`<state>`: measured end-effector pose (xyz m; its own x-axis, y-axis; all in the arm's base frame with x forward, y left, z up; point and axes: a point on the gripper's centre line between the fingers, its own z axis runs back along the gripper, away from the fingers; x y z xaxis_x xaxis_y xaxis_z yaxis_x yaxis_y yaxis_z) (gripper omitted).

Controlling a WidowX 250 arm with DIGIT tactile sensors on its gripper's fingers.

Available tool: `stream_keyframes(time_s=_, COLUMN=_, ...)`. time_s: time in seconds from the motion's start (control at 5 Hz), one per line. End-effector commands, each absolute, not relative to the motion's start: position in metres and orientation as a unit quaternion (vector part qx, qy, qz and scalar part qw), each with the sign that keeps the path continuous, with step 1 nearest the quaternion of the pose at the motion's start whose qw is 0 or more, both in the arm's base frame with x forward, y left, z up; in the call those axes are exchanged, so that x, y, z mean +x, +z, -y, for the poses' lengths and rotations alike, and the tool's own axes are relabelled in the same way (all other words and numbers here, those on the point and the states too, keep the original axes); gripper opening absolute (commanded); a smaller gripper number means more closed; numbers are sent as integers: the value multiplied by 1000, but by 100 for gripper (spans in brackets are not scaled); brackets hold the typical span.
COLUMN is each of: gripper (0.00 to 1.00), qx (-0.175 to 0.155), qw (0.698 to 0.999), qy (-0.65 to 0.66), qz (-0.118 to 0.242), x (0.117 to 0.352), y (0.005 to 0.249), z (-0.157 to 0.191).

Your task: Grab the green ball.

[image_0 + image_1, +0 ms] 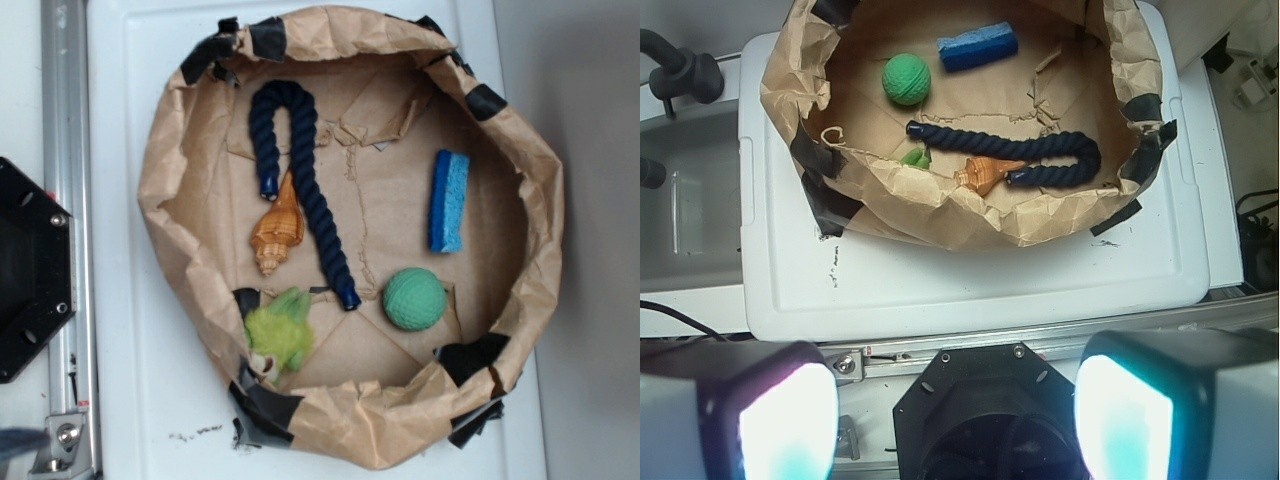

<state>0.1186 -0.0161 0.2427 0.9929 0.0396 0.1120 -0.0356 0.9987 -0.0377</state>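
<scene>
While the gripper (955, 415) hangs high above the robot's base with its two fingers (785, 415) spread wide and empty, the green ball (414, 298) sits free on the floor of the brown paper basin (530, 190), well ahead and left of centre in the wrist view. It lies near the blue sponge (449, 200) and the navy rope's (310, 190) end. Being round, it has no long axis. From the wrist, the basin wall hides most of the fuzzy plush toy (278, 335) and part of the orange seashell (278, 232).
</scene>
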Motion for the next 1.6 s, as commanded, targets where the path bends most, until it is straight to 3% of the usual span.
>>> stream_keyframes(time_s=0.0, gripper=100, qx=-18, qw=998, qy=19, qz=56, x=119, y=243, z=16)
stream_keyframes(time_s=0.2, gripper=100, qx=-27, qw=991, qy=74, qz=110, x=169, y=217, z=-7)
stream_keyframes(time_s=0.6, gripper=100, qx=-36, qw=977, qy=119, qz=171, x=259, y=178, z=-13)
stream_keyframes(time_s=0.8, gripper=100, qx=-47, qw=976, qy=125, qz=171, x=290, y=141, z=3)
stream_keyframes(time_s=1.0, gripper=100, qx=-87, qw=974, qy=118, qz=175, x=311, y=116, z=17)
stream_keyframes(time_s=1.2, gripper=100, qx=-91, qw=981, qy=84, qz=148, x=320, y=89, z=33)
stream_keyframes(time_s=1.4, gripper=100, qx=-105, qw=989, qy=44, qz=95, x=309, y=54, z=66)
